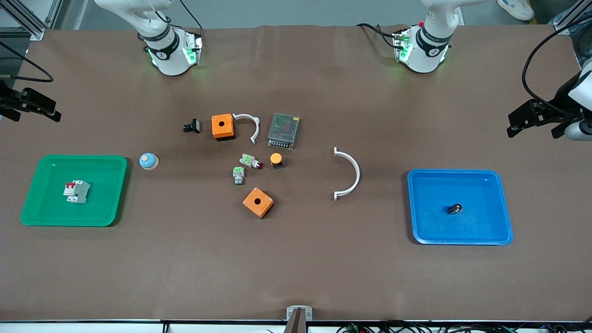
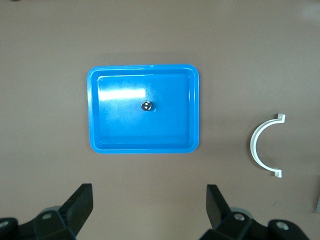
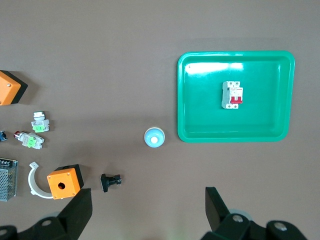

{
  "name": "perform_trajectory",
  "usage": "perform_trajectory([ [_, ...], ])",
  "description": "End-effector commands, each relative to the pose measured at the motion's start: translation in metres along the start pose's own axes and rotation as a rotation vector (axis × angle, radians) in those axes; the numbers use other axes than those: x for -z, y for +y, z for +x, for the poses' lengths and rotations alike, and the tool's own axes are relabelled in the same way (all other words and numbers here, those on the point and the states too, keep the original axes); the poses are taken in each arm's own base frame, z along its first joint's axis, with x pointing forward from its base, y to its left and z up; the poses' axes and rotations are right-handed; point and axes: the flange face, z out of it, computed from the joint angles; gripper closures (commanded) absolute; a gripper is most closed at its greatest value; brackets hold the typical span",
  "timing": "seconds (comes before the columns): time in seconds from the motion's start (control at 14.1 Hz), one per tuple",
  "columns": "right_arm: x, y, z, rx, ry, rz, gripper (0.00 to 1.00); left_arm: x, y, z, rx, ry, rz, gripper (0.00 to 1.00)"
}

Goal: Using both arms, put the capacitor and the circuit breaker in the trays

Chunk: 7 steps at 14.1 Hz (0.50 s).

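The circuit breaker (image 1: 76,191), a white-grey block with red levers, lies in the green tray (image 1: 106,164) at the right arm's end; the right wrist view shows it too (image 3: 232,94). The capacitor (image 1: 454,208), a tiny black cylinder, lies in the blue tray (image 1: 490,178) at the left arm's end; it also shows in the left wrist view (image 2: 146,106). My left gripper (image 1: 512,124) is open and empty, held high over the table's edge beside the blue tray (image 2: 150,192). My right gripper (image 1: 51,111) is open and empty, high over the table's edge beside the green tray (image 3: 149,195).
Mid-table lie two orange boxes (image 1: 223,126) (image 1: 258,202), a metal mesh unit (image 1: 283,131), two green-and-white push-buttons (image 1: 249,161) (image 1: 238,175), an orange-capped buzzer (image 1: 276,160), a black clip-like part (image 1: 192,126), two white curved clips (image 1: 348,173) (image 1: 248,125) and a blue-white knob (image 1: 149,161).
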Motion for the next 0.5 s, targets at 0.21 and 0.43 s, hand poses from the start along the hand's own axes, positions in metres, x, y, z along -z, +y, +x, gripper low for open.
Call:
perform_trajectory([
  [0.21, 0.0066, -0.0073, -0.0064, 0.006, -0.006, 0.004, 0.00, 0.0052, -0.0068, -0.0004, 0.012, -0.003, -0.008, 0.00],
  [0.43, 0.0083, -0.0075, -0.0064, -0.001, -0.006, 0.006, 0.00, 0.0054, -0.0077, -0.0002, 0.015, -0.002, -0.008, 0.00],
])
